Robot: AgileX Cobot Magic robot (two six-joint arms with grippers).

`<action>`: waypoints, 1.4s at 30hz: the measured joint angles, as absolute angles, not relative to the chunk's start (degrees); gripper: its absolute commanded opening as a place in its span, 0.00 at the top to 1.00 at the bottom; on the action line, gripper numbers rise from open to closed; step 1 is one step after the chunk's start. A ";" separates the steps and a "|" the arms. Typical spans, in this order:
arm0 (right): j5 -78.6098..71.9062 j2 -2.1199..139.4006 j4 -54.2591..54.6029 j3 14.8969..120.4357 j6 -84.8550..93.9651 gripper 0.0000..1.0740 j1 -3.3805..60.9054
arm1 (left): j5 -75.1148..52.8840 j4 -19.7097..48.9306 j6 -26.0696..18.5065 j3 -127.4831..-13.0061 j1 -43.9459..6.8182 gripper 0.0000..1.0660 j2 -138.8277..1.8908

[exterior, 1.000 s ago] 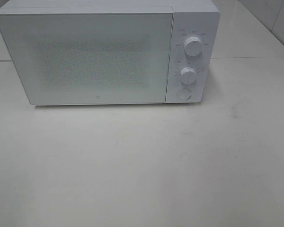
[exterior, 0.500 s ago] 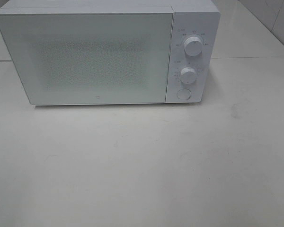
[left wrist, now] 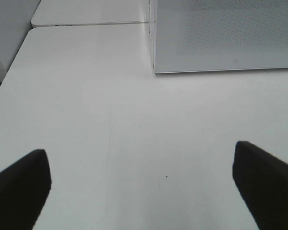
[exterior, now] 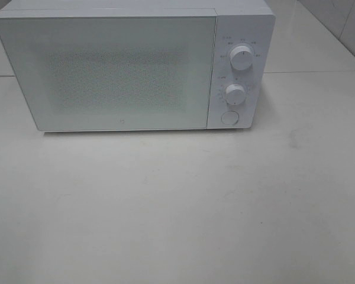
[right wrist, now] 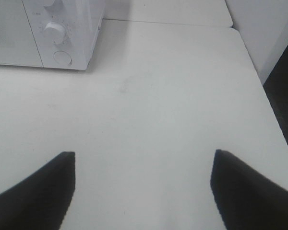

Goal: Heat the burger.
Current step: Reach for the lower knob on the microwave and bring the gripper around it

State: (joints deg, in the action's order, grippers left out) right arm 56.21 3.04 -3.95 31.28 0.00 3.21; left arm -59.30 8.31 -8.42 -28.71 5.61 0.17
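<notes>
Here, a white table fills most of the high view. A white microwave stands toward the table's far edge, nearer the left edge than the right. Its wide door is closed, and the frosted, dotted window lets nothing inside be made out. On the control panel at the door's right sit an upper knob, a lower knob and, under them, a round button.

The left gripper hangs over bare tabletop in front of the door's left corner, its dark fingers spread wide with nothing between them. The right gripper hangs over the table to the right of the control panel, its fingers likewise apart and empty. Where the burger lies I cannot tell from these views.
</notes>
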 measured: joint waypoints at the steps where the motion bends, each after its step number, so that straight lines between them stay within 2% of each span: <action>1: 55.46 3.78 -3.90 31.28 0.00 0.30 3.21 | -59.30 8.31 -8.42 -28.71 5.61 0.08 0.17; 32: 24.35 37.36 -2.46 31.28 -3.27 0.30 3.21 | -59.30 8.31 -8.42 -28.71 5.61 0.08 0.23; 42: 7.56 49.33 -2.46 31.28 -4.93 0.30 3.21 | -59.30 8.31 -8.42 -28.71 5.61 0.08 0.23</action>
